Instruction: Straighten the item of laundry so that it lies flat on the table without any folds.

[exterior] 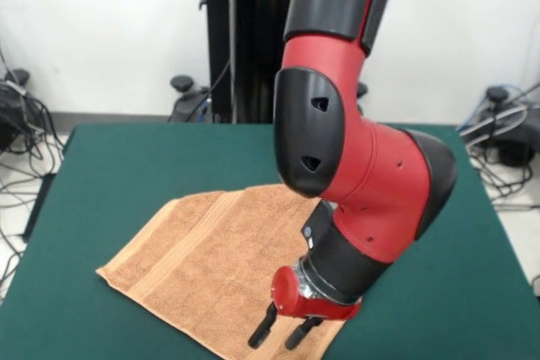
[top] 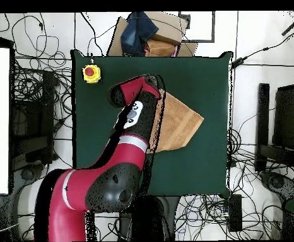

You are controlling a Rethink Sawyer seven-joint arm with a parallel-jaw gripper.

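The orange-tan towel (exterior: 198,263) lies spread on the green table (exterior: 126,166), skewed to the table's edges, with a stripe band near its left end. My arm hides its right part. In the overhead view the towel (top: 180,123) shows to the right of the arm, one corner pointing right. My gripper (exterior: 283,331) points down at the towel's near edge, close to the table's front. Its two dark fingers (exterior: 263,326) stand apart with only towel showing between them. In the overhead view the arm covers the gripper.
A yellow box with a red button (top: 91,73) sits at a table corner. A cardboard box with a dark cloth (top: 146,34) stands beyond the table's front edge. Cables and stands surround the table.
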